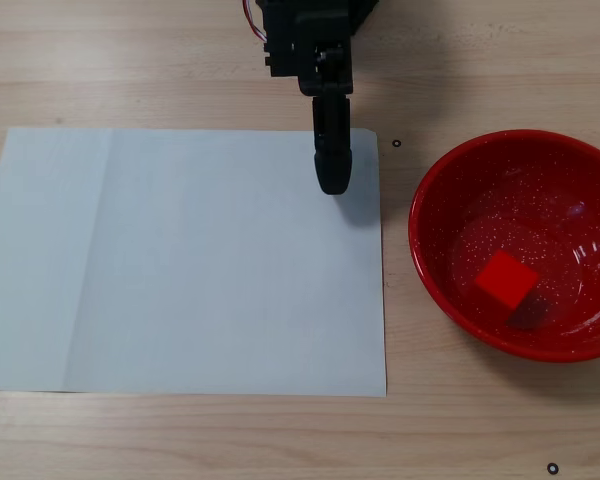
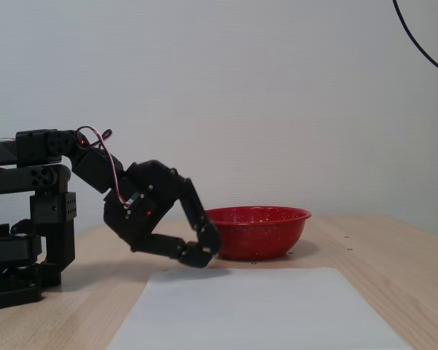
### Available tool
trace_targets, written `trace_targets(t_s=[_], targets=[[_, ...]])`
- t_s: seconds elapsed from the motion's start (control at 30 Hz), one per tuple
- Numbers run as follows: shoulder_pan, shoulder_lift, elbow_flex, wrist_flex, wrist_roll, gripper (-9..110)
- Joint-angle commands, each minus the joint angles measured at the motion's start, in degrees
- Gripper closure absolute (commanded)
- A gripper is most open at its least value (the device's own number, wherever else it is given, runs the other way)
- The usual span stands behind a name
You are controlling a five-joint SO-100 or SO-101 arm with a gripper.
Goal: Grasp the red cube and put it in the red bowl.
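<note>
The red cube (image 1: 506, 279) lies inside the red bowl (image 1: 450, 175), right of the white paper in the top-down fixed view. In the side fixed view only the red bowl (image 2: 257, 232) shows; its wall hides the cube. My gripper (image 1: 332, 182) hangs low over the paper's far right corner, left of the bowl and apart from it. In the side fixed view the gripper (image 2: 201, 251) has its fingertips nearly touching just above the table, with nothing between them.
A white sheet of paper (image 1: 180, 260) covers the middle of the wooden table. The arm's base (image 2: 22, 248) stands at the left in the side fixed view. Small black marks (image 1: 552, 467) dot the wood.
</note>
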Motion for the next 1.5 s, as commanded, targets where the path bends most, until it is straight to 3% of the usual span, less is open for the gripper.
trace_targets(t_s=[0.0, 0.2, 1.47], targets=[[-0.79, 1.58, 0.26, 1.14, -0.35, 101], [-0.62, 1.58, 0.26, 8.44, 0.7, 101], [2.81, 1.49, 0.26, 8.53, 3.87, 101]])
